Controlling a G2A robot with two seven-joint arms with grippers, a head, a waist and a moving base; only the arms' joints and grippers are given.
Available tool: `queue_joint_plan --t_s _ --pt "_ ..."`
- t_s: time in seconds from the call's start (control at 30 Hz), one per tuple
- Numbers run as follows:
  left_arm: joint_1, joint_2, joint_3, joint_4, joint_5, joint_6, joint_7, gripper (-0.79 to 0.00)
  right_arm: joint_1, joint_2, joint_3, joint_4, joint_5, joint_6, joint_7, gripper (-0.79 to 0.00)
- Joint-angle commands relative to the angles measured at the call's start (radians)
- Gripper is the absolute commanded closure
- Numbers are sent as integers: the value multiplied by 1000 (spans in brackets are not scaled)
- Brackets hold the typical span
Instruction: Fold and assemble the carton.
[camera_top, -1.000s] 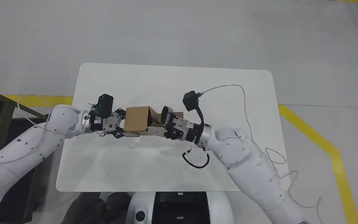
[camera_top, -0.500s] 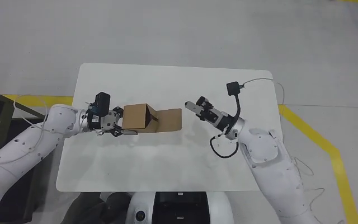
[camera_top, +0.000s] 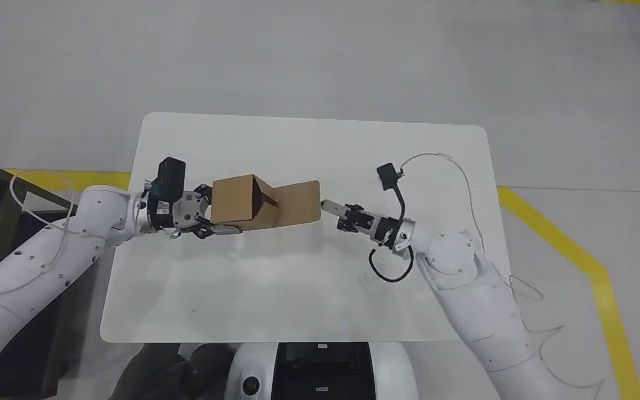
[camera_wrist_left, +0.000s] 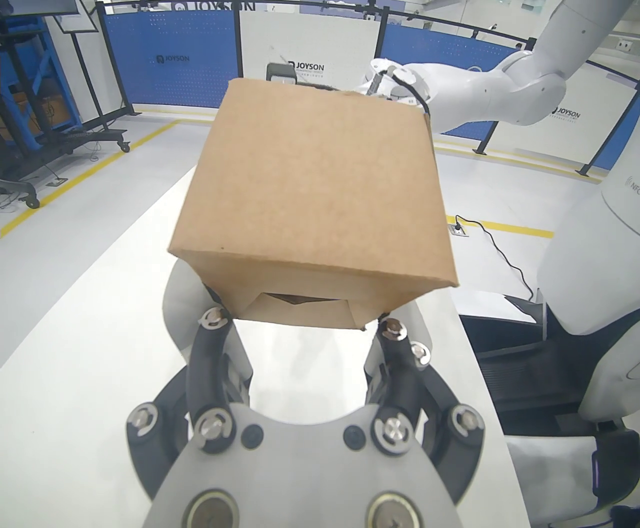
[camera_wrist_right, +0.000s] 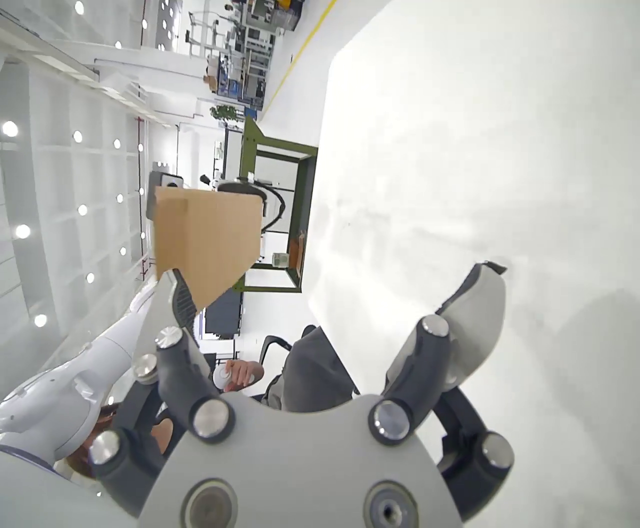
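From above, we see the carton (camera_top: 243, 200) at about 9 o'clock from the middle of the surface (camera_top: 300, 140). Its open flap (camera_top: 300, 203) stretches toward 3 o'clock. The left pincer (camera_top: 210, 211) meets the carton's 9 o'clock end. The right pincer (camera_top: 328, 208) sits just beside the flap's 3 o'clock edge, and we cannot tell whether it touches.

In the left wrist view, the left pincer (camera_wrist_left: 302, 322) is clamped on the carton (camera_wrist_left: 315, 190), one finger pressed against each side of its near, folded-in end.

In the right wrist view, the right pincer (camera_wrist_right: 327, 292) is spread wide and holds nothing. One of its fingers (camera_wrist_right: 175, 295) overlaps the near corner of the carton (camera_wrist_right: 207, 240), and the other hangs over the surface (camera_wrist_right: 450, 125).
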Motion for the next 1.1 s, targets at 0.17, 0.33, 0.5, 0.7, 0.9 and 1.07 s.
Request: queue_joint_plan --t_s 0.17,0.33,0.5,0.7,0.9,1.07 --pt "5 -6 -4 0 27 0 -18 -354 39 -15 -70 18 28 -68 1 -776" --pt "6 -20 -4 -2 21 0 -60 -357 48 -19 -95 8 12 -86 -18 -760" --pt "6 -32 -11 -6 14 0 -101 -357 62 -23 -127 6 -28 -66 -34 -767" --pt "15 -38 -30 -16 11 0 -127 -357 84 -31 -154 21 -61 -37 -73 -785" --pt "29 -41 -47 -23 14 0 -143 -360 98 -34 -162 27 -74 -21 -93 -785" --pt "40 -43 -59 -23 12 0 -158 -363 92 -32 -144 9 -58 -46 -101 -785"
